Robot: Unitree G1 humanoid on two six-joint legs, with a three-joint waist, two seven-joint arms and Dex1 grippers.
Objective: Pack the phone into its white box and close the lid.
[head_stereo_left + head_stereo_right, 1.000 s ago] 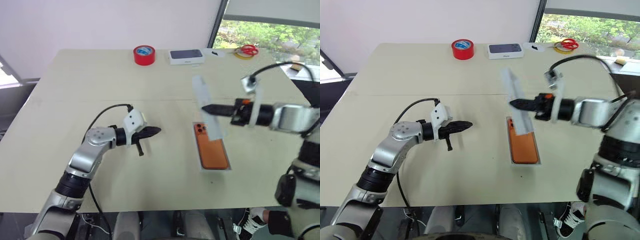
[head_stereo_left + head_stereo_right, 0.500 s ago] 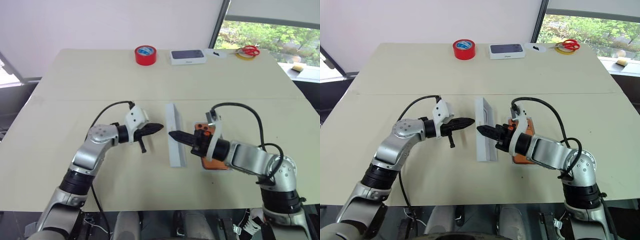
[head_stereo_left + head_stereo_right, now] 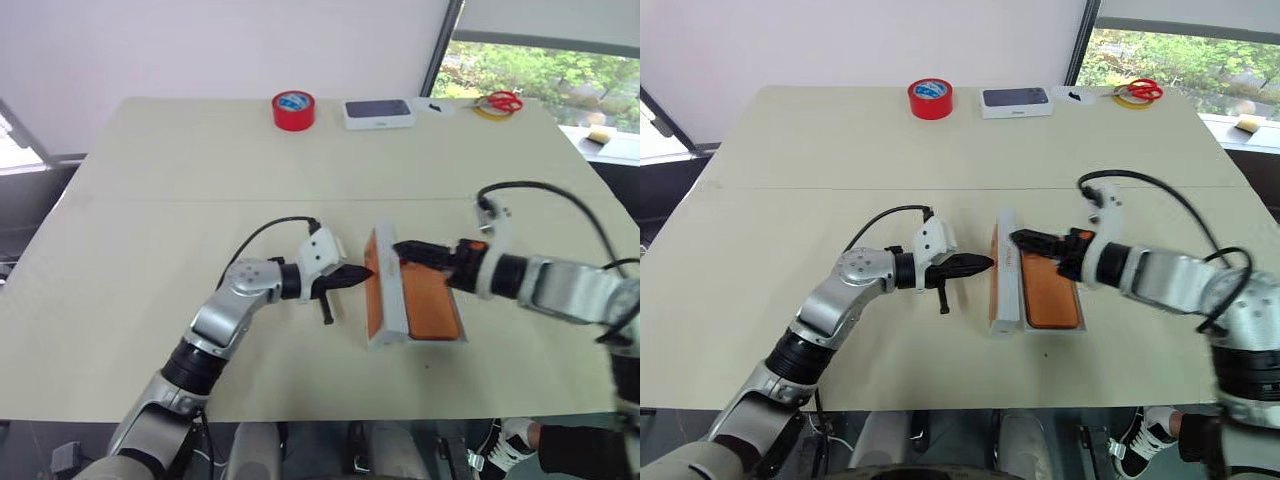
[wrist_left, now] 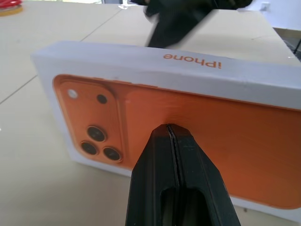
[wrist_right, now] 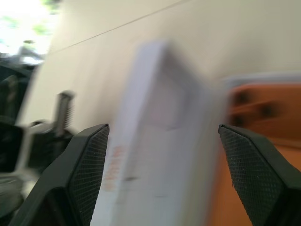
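The lid (image 3: 388, 292) stands on its long edge, leaning beside the left side of the white box (image 3: 420, 342). Its printed orange top (image 4: 197, 117) faces my left gripper. The orange phone (image 3: 430, 300) lies flat in the box, camera cluster at the far end. My left gripper (image 3: 360, 272) is shut, and its tip (image 4: 170, 128) rests against the printed top. My right gripper (image 3: 402, 247) hovers over the lid's far end, open. The lid's white side (image 5: 155, 141) sits just left of its spread fingers (image 5: 89, 165).
At the table's far edge are a red tape roll (image 3: 292, 110), a white box with a dark-blue top (image 3: 378, 113) and red-handled scissors (image 3: 495, 102). Bare tabletop lies left of my left arm and in front of the box.
My right gripper carried the lid down, set it on edge beside the box, then opened and drew back right. My left gripper moved right until its tip met the lid.
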